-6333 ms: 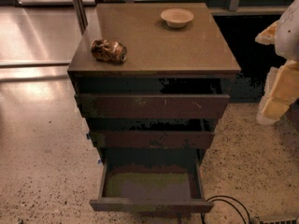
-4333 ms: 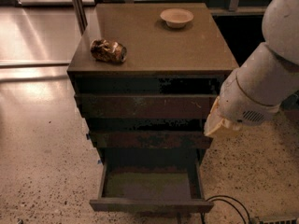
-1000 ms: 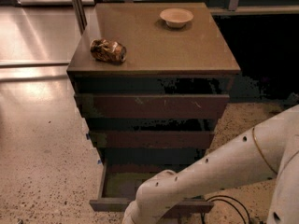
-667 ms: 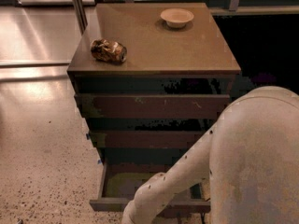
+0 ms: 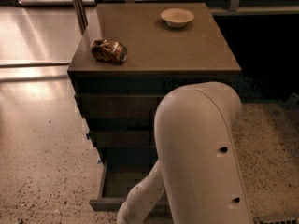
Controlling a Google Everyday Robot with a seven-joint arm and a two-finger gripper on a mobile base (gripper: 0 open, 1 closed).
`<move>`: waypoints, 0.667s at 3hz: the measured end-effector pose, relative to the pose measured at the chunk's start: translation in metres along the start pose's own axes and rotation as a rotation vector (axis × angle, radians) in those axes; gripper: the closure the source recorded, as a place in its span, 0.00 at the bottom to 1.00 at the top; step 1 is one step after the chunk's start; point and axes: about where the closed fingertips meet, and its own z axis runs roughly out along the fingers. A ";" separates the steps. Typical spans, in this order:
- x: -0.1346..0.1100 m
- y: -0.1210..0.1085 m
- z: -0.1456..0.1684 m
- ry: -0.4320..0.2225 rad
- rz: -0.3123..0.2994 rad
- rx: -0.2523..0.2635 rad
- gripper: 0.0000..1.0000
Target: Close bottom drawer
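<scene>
The bottom drawer (image 5: 106,203) of the dark brown cabinet stands pulled out, and its grey-green inner floor (image 5: 122,181) shows at the left. My white arm (image 5: 201,157) fills the lower middle of the view and covers the right half of the drawers. Its forearm (image 5: 140,200) runs down in front of the open drawer and leaves the picture at the bottom edge. The gripper is out of view below that edge.
The top drawer front (image 5: 117,105) and middle drawer front (image 5: 119,138) sit above. On the cabinet top (image 5: 154,45) lie a crushed drink can (image 5: 109,50) and a small white bowl (image 5: 177,17). Speckled floor (image 5: 42,171) lies left, and a dark recess is at the right.
My arm has swung in from the right and come down in front of the cabinet, and its big upper link now covers the drawers' right half. The bottom drawer still stands open.
</scene>
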 end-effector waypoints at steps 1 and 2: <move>0.004 -0.027 0.024 0.001 0.020 0.042 1.00; 0.011 -0.066 0.046 0.003 0.057 0.135 1.00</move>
